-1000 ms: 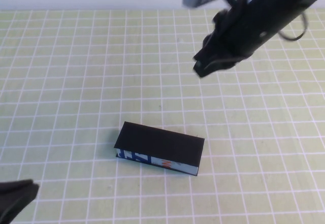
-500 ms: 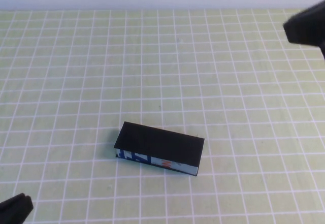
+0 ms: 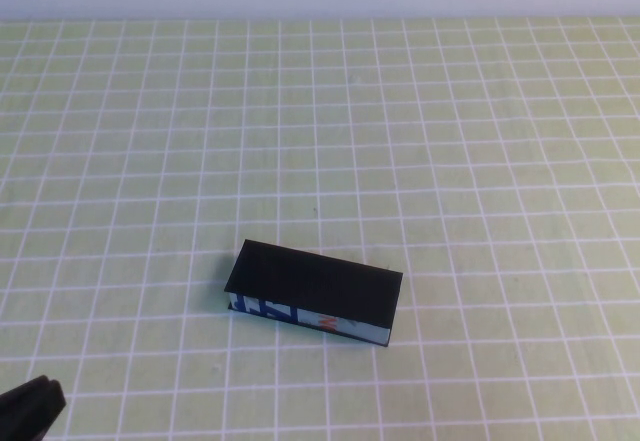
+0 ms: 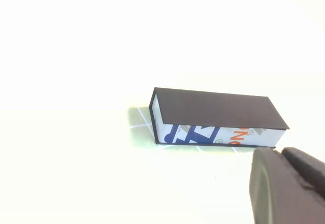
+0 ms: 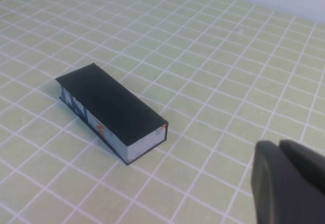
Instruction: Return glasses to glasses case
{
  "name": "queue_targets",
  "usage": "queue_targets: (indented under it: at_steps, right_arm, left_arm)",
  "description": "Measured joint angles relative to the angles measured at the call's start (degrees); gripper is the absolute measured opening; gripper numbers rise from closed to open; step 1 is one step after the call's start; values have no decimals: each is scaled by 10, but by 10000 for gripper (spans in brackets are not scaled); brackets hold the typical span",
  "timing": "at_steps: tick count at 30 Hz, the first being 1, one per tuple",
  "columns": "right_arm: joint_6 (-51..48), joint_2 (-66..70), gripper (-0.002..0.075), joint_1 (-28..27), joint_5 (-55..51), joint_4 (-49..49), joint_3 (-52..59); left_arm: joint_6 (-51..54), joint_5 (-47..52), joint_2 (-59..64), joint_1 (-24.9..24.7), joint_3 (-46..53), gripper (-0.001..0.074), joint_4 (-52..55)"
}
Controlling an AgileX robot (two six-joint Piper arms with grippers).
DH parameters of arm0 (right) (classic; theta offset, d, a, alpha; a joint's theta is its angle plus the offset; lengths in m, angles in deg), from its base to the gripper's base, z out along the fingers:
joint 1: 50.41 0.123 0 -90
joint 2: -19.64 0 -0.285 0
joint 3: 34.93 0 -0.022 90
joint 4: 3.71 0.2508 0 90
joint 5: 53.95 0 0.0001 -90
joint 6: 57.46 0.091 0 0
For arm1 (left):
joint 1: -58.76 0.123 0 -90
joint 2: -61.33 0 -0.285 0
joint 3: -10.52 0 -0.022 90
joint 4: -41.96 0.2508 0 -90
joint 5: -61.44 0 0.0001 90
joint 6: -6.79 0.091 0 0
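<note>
Left fingers (image 3: 30, 408) at near-left corner, right fingers (image 5: 289, 183), one closed glasses case (image 3: 313, 292).

Right arm gone from the high view: a second ago it filled the upper right, half a second ago only a dark piece at the right edge, now nothing there. Right gripper (image 5: 289, 183) shows only in its own wrist view, lower right corner. Left gripper (image 3: 30, 411) at lower left corner sank further out of frame, probably retracting; just a small dark tip remains.
</note>
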Motion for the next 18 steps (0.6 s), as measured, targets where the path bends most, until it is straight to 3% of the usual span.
queue_targets:
  at_steps: [6, 18]
  right_arm:
    - [0, -92, -18, 0, 51, 9, 94]
    - [0, -114, -18, 0, 68, 35, 102]
  left_arm:
    - [0, 0, 0, 0, 0, -3, 1]
    - [0, 0, 0, 0, 0, -3, 1]
